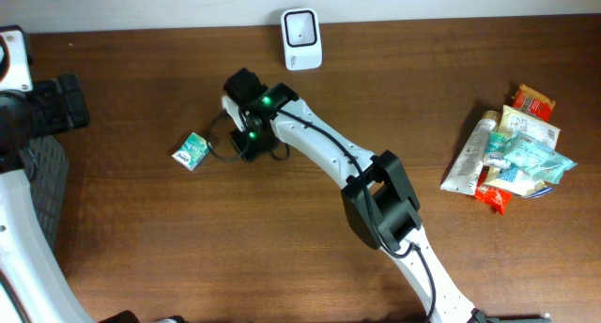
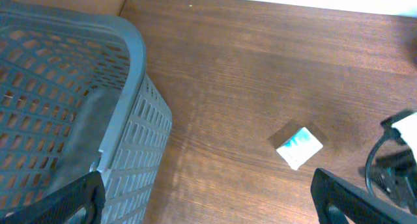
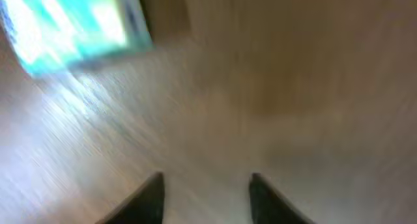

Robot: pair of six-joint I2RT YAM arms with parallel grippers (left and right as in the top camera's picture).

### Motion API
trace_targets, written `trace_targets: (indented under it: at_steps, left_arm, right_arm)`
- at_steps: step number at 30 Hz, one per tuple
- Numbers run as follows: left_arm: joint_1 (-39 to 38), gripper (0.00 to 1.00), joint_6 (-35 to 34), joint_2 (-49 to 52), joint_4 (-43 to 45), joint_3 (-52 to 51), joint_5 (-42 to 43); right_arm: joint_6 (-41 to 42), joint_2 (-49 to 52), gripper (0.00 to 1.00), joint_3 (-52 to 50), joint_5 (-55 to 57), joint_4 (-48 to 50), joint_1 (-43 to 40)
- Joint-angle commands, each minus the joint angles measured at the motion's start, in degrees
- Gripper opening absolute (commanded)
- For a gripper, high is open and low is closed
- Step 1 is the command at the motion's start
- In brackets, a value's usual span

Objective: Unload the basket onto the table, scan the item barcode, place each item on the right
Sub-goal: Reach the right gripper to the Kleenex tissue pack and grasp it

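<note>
On grained wooden table (image 1: 141, 248), a boxy teal carton (image 1: 191, 151) lies — right claw (image 3: 205, 185) and left claw (image 2: 208, 198) gape empty.

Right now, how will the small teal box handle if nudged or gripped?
The small teal box looks like thin carton, so it is probably light and could crush under a hard squeeze. Lying flat on the smooth wooden table, it will likely slide rather than roll or tip.

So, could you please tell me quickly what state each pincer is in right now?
Left pincer: wide open, holding nothing.
Right pincer: open and empty; the teal box lies apart from it, ungripped.
</note>
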Motion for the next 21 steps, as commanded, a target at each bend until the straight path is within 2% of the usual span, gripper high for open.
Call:
trace_targets:
  at_steps: [1, 4, 9, 15, 21]
  left_arm:
    - [0.3, 0.99, 0.7, 0.1, 0.1, 0.2, 0.6]
    - [0.3, 0.99, 0.7, 0.1, 0.1, 0.2, 0.6]
    - [0.3, 0.99, 0.7, 0.1, 0.1, 0.2, 0.6]
    - [0.3, 0.99, 0.7, 0.1, 0.1, 0.2, 0.6]
    - [0.3, 0.99, 0.7, 0.1, 0.1, 0.2, 0.6]
  right_arm:
    - [-3.0, -2.6, 0.67, 1.6, 1.3, 10.8, 0.4]
    - [-5.2, 0.0, 0.77, 1.6, 1.6, 26.0, 2.7]
    - [-12.5, 5.7, 0.82, 1.6, 6.2, 34.2, 6.3]
    - [-13.0, 8.2, 0.82, 1.5, 6.3, 32.6, 7.1]
    - [-12.9, 7.7, 0.76, 2.3, 8.0, 13.5, 4.1]
